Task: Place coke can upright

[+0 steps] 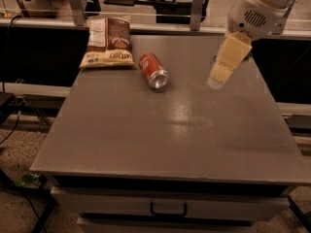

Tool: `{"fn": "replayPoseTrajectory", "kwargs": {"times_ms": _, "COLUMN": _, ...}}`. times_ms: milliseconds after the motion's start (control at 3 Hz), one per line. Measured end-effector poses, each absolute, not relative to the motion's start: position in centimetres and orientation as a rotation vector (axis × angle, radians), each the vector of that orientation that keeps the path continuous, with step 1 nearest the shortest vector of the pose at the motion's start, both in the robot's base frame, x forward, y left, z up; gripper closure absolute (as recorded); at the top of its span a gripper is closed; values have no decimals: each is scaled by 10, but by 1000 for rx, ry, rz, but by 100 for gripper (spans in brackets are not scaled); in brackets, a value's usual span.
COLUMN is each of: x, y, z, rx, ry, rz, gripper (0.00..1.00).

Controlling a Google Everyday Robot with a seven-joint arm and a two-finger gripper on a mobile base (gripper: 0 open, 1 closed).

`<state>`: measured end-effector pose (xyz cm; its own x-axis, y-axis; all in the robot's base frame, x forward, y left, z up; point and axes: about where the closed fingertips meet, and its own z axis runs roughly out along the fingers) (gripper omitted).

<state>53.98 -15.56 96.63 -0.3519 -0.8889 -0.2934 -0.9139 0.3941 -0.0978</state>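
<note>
The grey table (170, 140) fills most of the frame, with a drawer handle (167, 209) below its front edge at bottom centre. The robot's white arm (257, 8) reaches in from the upper right corner. Its pale tool (217, 77) hangs tilted over the upper right part of the table, clear of the surface and holding nothing. Whether it is released or clenched cannot be told from here.

In the upper left a brown-and-cream chip bag (108, 41) lies flat near the table's far edge. Just to its lower right, close but apparently not touching, is the coke can (153, 71). It lies on its side, its silver end turned toward the lower right of the frame.

The can is well apart from the tool, so the task looks barely begun. Since the can lies flat and could roll, the tool will probably need to close across its round body before tipping it upright.
</note>
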Motion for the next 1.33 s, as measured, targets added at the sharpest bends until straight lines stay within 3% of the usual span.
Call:
{"fn": "replayPoseTrajectory", "kwargs": {"times_ms": 333, "x": 583, "y": -135, "z": 952, "rx": -1398, "ry": 2484, "rz": 154, "gripper": 0}}
{"fn": "replayPoseTrajectory", "kwargs": {"times_ms": 1333, "x": 641, "y": -70, "z": 928, "rx": -1143, "ry": 2669, "rz": 148, "gripper": 0}}
